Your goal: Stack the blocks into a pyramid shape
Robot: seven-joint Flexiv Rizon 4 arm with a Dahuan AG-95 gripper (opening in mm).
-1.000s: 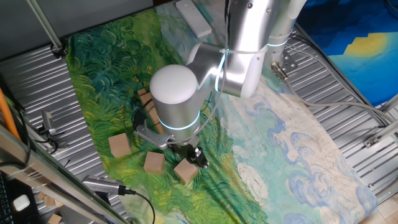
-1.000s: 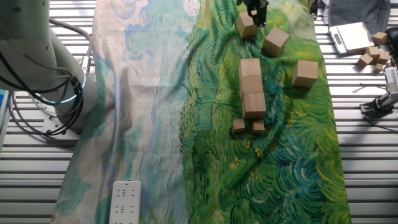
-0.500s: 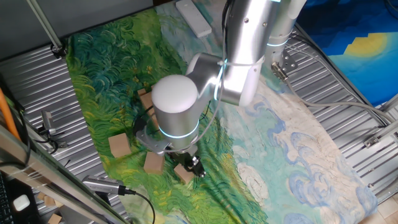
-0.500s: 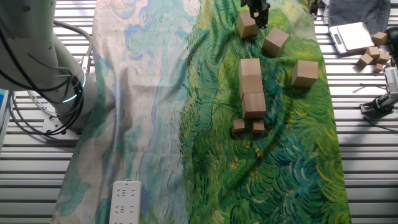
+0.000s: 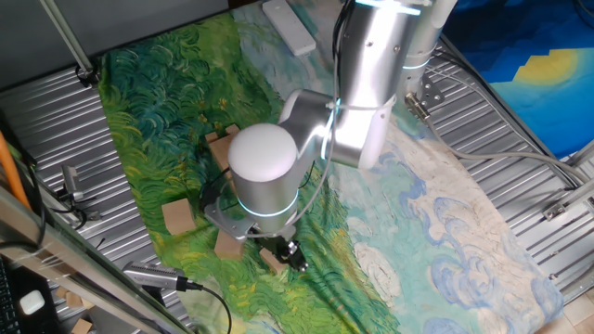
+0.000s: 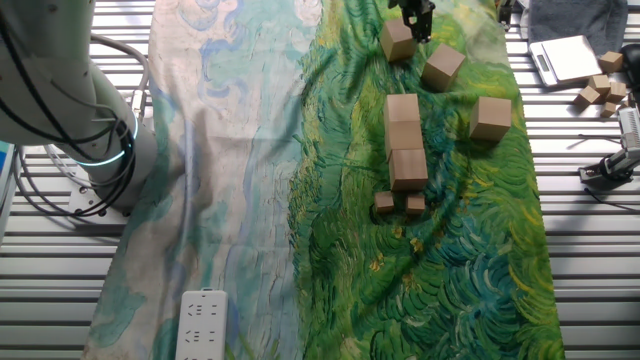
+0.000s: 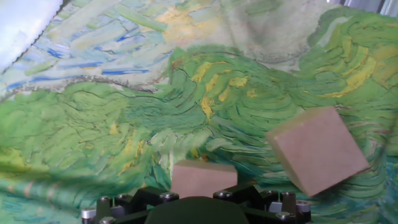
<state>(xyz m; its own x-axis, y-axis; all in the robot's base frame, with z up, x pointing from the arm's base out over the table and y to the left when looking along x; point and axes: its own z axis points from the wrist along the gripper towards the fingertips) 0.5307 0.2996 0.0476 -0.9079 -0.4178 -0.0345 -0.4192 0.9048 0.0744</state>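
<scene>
Blocks (image 6: 405,140) sit on cloth (image 6: 450,250), three in a row mid-cloth. Gripper (image 6: 412,20) has dropped lower vs 1 s ago, over far block (image 6: 397,41); jaws' state unclear.

The big silver arm (image 5: 264,181) is lower now and hides more of the blocks. The gripper (image 5: 283,250) is down on the near block (image 5: 272,257), which shows less than before. The other blocks look unmoved.

My own arm (image 5: 264,172) hides most of the block (image 5: 275,257) under my claw (image 5: 290,255). In the hand view my fingertips are out of sight, and that block (image 7: 203,178) is cut off at 6 o'clock.
</scene>
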